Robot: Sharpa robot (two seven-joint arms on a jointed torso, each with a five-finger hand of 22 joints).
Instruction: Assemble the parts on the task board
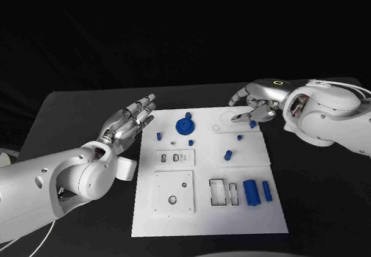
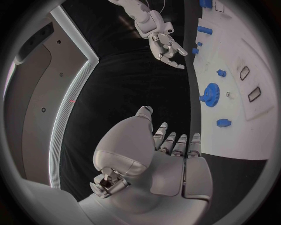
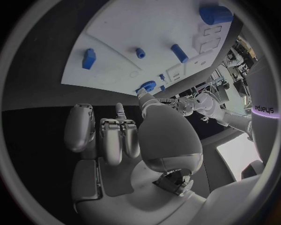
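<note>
The white task board (image 1: 207, 209) lies in the middle of the black table. On it are a blue gear (image 1: 185, 126), several small blue pegs such as one (image 1: 228, 155) mid-board, and two long blue blocks (image 1: 252, 192) near the front. My left hand (image 1: 130, 121) hovers at the board's far left edge, fingers stretched out and apart, holding nothing. My right hand (image 1: 254, 106) hangs over the far right corner with fingers loosely bent and nothing in them. A small blue peg (image 1: 252, 124) lies on the board just by its fingertips; the right wrist view shows this peg (image 3: 89, 58) apart from the fingers (image 3: 111, 138).
The board also has rectangular cut-outs (image 1: 176, 157) and a square plate with holes (image 1: 173, 193). Black table (image 1: 334, 200) runs round the board on every side. In the left wrist view the gear (image 2: 210, 92) lies ahead of my left hand (image 2: 170, 159).
</note>
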